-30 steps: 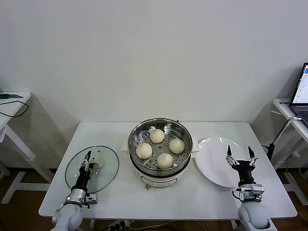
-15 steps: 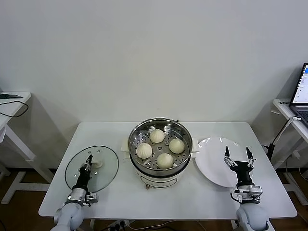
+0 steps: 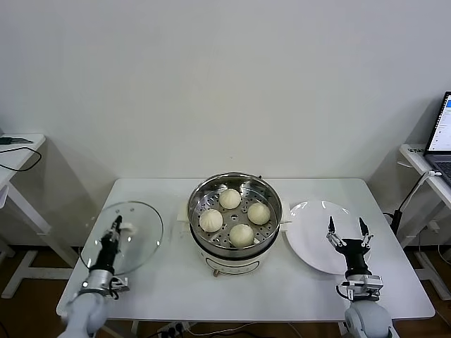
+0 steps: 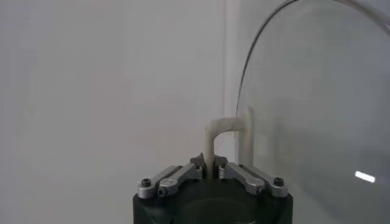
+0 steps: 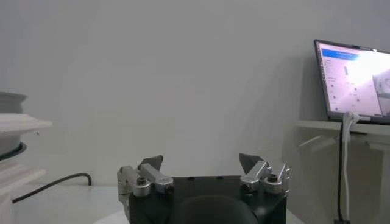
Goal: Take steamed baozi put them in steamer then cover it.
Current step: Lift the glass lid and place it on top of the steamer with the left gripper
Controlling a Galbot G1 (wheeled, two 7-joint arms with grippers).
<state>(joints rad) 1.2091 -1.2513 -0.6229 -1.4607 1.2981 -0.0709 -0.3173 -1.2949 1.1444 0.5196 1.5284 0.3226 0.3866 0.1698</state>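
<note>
The steamer, a shiny steel pot on a white base, stands mid-table with several cream-white baozi on its perforated tray. Left of it the cover, a clear glass lid, is lifted off the table and tilted. My left gripper is shut on the cover's white handle, whose glass disc stands on edge beside the jaws. My right gripper hangs open over the near edge of the white plate, holding nothing.
A side table with cables stands at the far left. A laptop sits on another table at the far right, with a white cable hanging down. The steamer's side shows in the right wrist view.
My left gripper has shut on the cover's handle and raised it off the table, tilting it and drifting left. The right gripper has shifted slightly left, still open.
</note>
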